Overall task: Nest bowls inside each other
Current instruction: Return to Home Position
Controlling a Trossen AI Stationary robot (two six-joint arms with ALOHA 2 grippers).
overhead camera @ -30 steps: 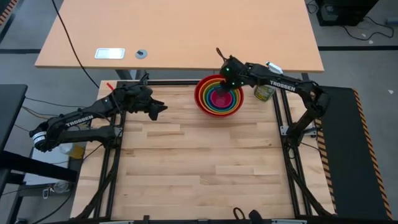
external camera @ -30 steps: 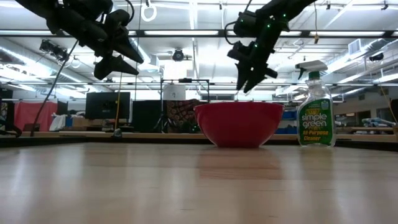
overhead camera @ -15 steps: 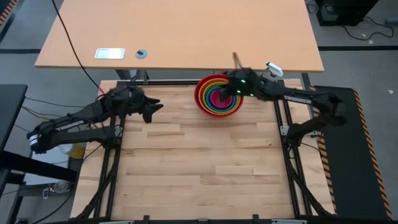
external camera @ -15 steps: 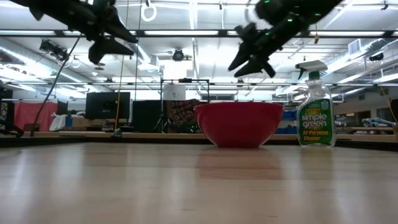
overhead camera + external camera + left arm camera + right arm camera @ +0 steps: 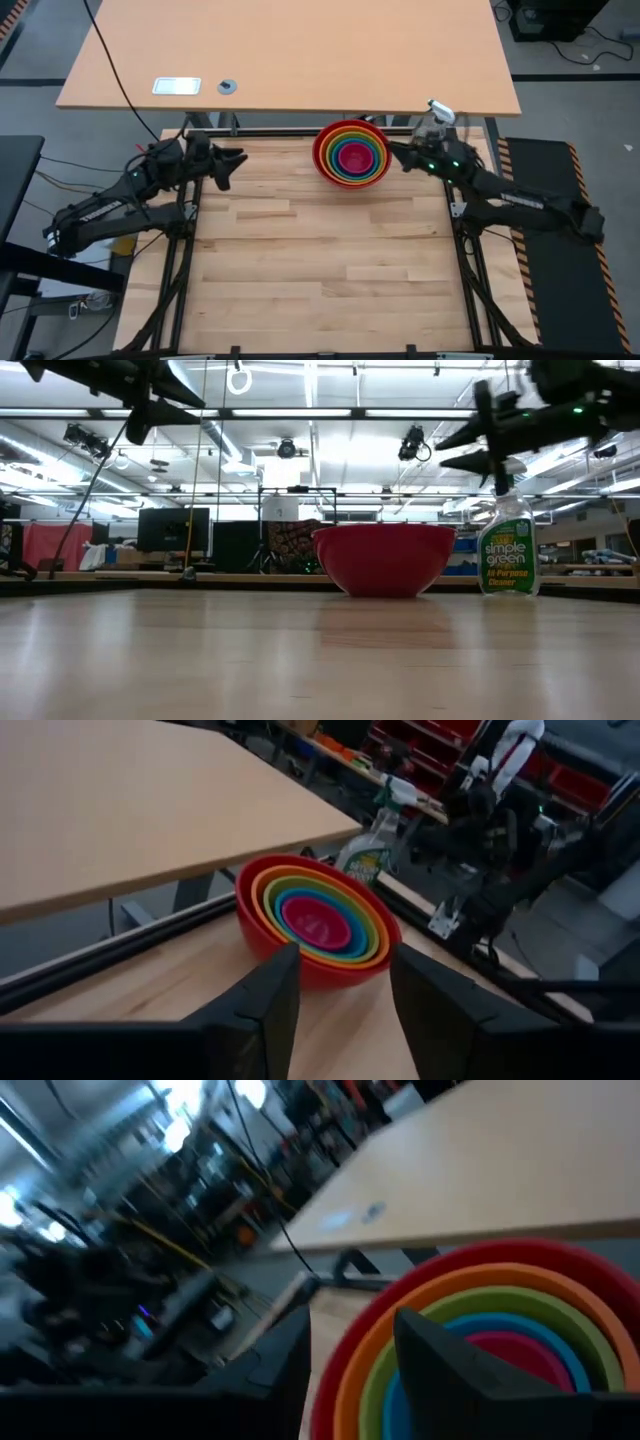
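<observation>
Five bowls (image 5: 351,153) sit nested at the table's far middle: red outermost, then orange, green and blue, with pink innermost. The red one (image 5: 384,558) rests by its base on the wood. My right gripper (image 5: 393,155) hovers level just right of the stack's rim, open, nothing between its fingers (image 5: 350,1350). My left gripper (image 5: 233,168) hangs high near the far left, open, pointing toward the bowls (image 5: 318,920), well apart from them.
A clear spray bottle (image 5: 430,120) with a green label (image 5: 507,545) stands at the far right corner, just behind my right gripper. A tan desk (image 5: 290,50) lies beyond the far edge. The wooden tabletop (image 5: 320,260) stretches toward the near edge.
My right gripper has drawn back from above the nested bowls toward the table's right edge, tipping from pointing down to level. My left gripper has risen and pulled back toward the far left. The bowls have stayed in place.
</observation>
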